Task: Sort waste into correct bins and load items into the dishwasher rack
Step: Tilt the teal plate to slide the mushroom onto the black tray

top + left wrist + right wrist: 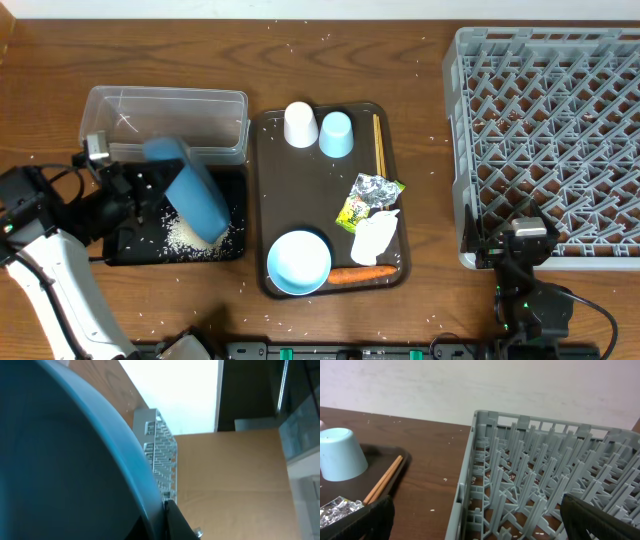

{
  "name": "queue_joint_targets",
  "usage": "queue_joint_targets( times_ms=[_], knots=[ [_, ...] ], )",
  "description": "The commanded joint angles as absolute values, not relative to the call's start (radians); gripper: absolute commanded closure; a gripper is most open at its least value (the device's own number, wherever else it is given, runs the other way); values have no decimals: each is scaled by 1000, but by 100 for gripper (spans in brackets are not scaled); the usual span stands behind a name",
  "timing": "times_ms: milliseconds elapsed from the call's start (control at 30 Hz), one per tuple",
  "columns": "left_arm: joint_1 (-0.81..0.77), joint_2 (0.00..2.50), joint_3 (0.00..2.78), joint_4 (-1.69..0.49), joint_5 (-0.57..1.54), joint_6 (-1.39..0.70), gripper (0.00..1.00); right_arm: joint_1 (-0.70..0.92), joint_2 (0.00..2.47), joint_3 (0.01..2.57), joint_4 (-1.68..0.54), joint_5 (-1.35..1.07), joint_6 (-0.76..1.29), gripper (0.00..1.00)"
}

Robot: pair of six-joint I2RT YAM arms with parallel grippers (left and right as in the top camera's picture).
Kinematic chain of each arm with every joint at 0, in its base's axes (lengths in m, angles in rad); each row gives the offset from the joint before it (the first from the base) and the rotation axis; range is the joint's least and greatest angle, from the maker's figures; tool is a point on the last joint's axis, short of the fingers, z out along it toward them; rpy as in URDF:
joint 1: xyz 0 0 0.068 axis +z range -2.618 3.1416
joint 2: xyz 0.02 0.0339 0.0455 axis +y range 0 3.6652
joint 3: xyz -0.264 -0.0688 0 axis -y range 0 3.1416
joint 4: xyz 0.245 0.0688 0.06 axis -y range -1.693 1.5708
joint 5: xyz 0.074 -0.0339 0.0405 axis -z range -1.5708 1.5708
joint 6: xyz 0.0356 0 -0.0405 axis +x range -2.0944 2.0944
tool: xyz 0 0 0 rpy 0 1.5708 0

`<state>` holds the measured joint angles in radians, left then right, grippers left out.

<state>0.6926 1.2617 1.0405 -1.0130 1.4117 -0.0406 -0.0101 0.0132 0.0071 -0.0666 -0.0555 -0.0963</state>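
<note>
My left gripper (143, 190) is shut on the rim of the blue plate (195, 198), which is tilted steeply over the black tray (125, 252), where white rice (190, 236) lies. In the left wrist view the plate (65, 460) fills the left side, with one finger (175, 521) pressed against it. My right gripper (520, 243) is open at the front left corner of the grey rack (545, 130), with nothing between its fingers (370, 520). The clear bin (165, 120) stands behind the black tray.
The brown serving tray (262, 200) holds a white cup (300, 125), a light blue cup (336, 134), chopsticks (378, 145), foil (372, 187), a wrapper (354, 212), a napkin (375, 238), a carrot (360, 275) and a light blue bowl (299, 263). Rice grains dot the table.
</note>
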Motion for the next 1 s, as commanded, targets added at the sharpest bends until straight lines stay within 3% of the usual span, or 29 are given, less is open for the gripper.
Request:
queue_joint_targets(
  times_ms=[0, 500, 767, 967],
  knots=[
    [719, 1269, 1044, -1013, 1450, -50, 94, -19, 14, 6, -70, -56, -102, 1],
    [669, 1233, 1045, -1140, 1432, -28, 94, -19, 14, 6, -70, -56, -102, 1],
    [413, 1131, 1045, -1090, 1303, -4, 94, -19, 14, 6, -70, -56, -102, 1],
    [169, 1110, 1045, -888, 1134, -178, 94, -19, 14, 6, -70, -56, -102, 1]
  ],
)
